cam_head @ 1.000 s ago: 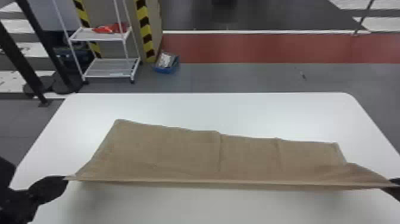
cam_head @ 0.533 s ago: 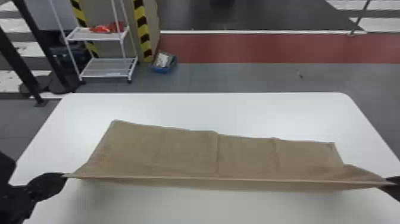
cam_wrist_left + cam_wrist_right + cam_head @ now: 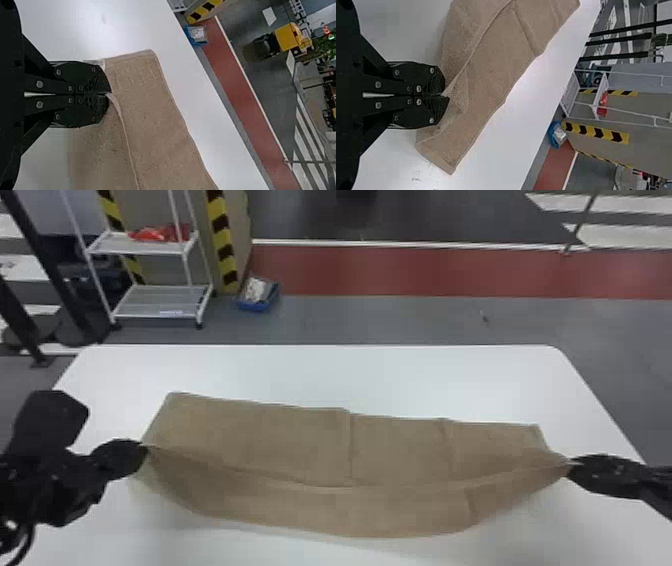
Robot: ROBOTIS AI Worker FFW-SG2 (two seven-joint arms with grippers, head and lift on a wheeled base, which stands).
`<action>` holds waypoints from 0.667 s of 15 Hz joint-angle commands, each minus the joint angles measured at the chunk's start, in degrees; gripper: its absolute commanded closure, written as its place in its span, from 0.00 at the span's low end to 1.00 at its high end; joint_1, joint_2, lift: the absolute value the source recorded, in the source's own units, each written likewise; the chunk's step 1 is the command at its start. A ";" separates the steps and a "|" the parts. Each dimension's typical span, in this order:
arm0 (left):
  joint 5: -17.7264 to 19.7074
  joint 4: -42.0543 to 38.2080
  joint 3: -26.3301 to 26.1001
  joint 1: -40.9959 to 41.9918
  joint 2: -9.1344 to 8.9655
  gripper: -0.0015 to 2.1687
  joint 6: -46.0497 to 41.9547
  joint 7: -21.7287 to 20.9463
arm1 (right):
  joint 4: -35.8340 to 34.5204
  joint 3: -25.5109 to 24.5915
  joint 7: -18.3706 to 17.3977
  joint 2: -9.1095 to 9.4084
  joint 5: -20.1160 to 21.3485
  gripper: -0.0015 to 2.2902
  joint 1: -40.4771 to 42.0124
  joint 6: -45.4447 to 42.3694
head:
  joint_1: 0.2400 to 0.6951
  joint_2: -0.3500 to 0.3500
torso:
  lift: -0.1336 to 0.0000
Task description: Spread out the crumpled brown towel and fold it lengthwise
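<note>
Towel [image 3: 300,440] spans table [image 3: 320,375], long axis running left-right.

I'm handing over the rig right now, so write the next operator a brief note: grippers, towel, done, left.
Left gripper: black flat fingers shut on the left end of the raised towel edge.
Right gripper: shut on that edge's right end.
Brown cloth towel: far part on the white table, lightly creased; near part sags below the held edge.
Done: towel spread out wide, edge lifted.
Left: the lengthwise fold isn't laid down; probably carry the edge over the far part, lower, release, then smooth.
</note>
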 commanded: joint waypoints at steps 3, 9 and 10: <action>-1.69 4.98 -3.33 -7.39 -0.21 0.82 5.80 0.17 | 8.53 2.64 0.11 -1.61 4.29 0.64 -6.97 3.72 | 1.00 0.42 | 0.07; -3.36 8.67 -3.59 -12.66 -0.03 0.82 7.38 0.96 | 9.41 1.23 3.19 -1.78 3.06 0.64 -11.01 9.87 | 1.00 0.40 | 0.07; -3.10 8.67 -2.89 -12.48 0.14 0.82 7.38 0.88 | 7.04 0.53 4.77 -2.13 2.98 0.64 -9.70 11.28 | 1.00 0.41 | 0.07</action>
